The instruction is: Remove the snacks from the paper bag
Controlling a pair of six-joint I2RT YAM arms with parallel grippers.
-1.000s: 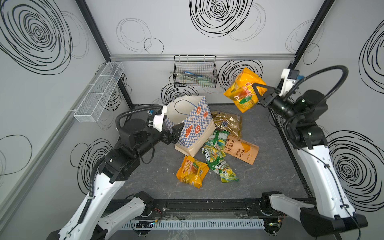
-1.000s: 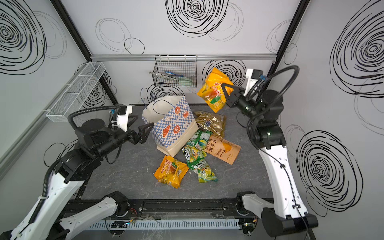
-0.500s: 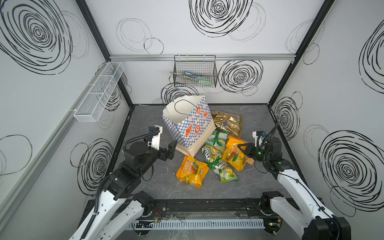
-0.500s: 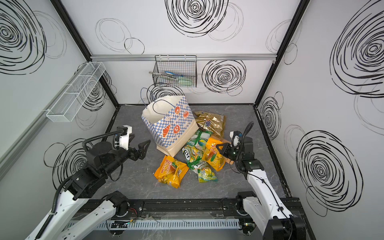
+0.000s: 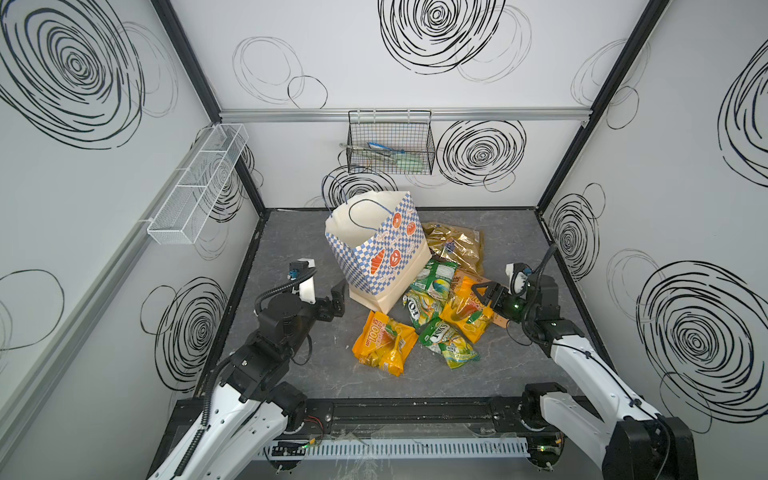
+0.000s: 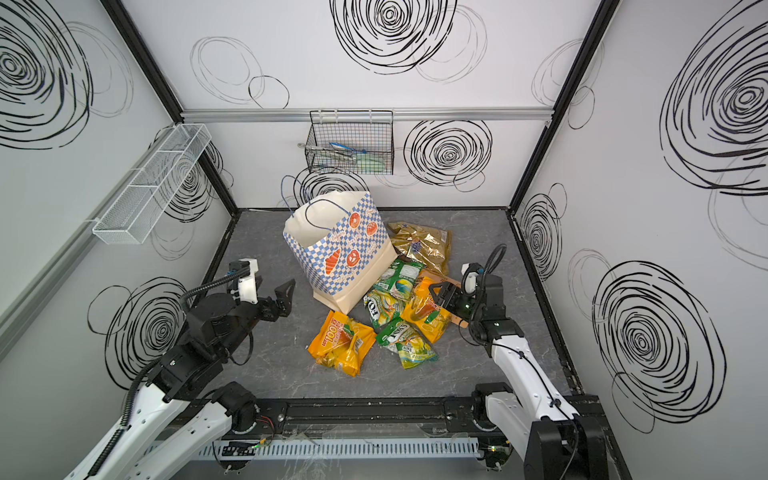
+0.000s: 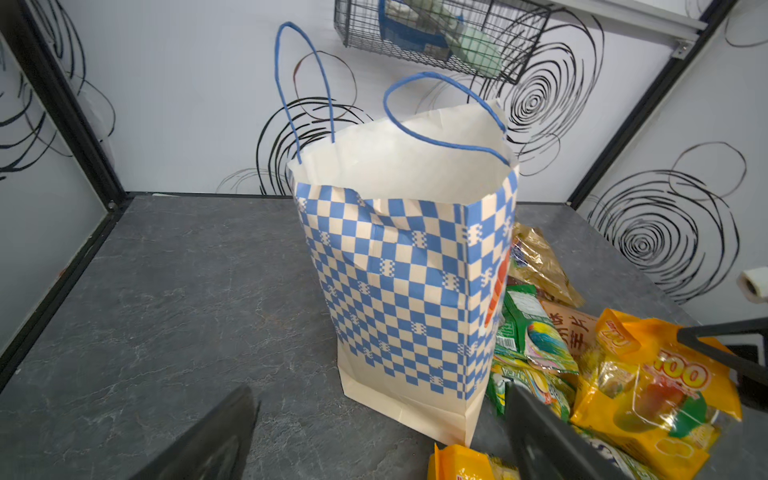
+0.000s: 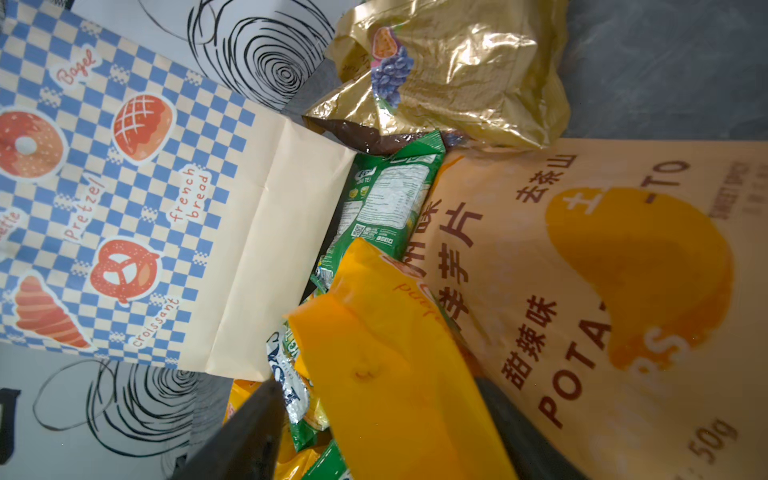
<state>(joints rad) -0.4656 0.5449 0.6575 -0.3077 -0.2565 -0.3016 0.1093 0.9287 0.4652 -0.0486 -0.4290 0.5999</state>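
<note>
The left gripper [image 6: 272, 293] has been drawn back and lowered from the paper bag [image 5: 374, 257]. It is spread wide and empty, with the bag just ahead of its fingertips and not touched. The yellow-orange "100" pack [image 5: 461, 313] has been brought down from high at the back and laid on the heap of snacks. It has been let go: the jaws of the right gripper [image 5: 480, 293] are parted, with the pack loose between and beneath them.

To finish this release well, the right gripper is best lifted straight off with its jaws apart, so that the crinkly film is not snagged and dragged. The bag could then be steadied by the left gripper before it is reached into again.

In the right wrist view the tan pouch [image 8: 602, 270] is shown under the pack, with a green pack [image 8: 386, 199] and the gold foil pack [image 8: 457, 70] beyond the fingertips. In both top views that pouch is nearly covered. The top views and the left wrist view look into the bag's mouth, yet its floor is not seen, so whether anything is left inside cannot be told.
</note>
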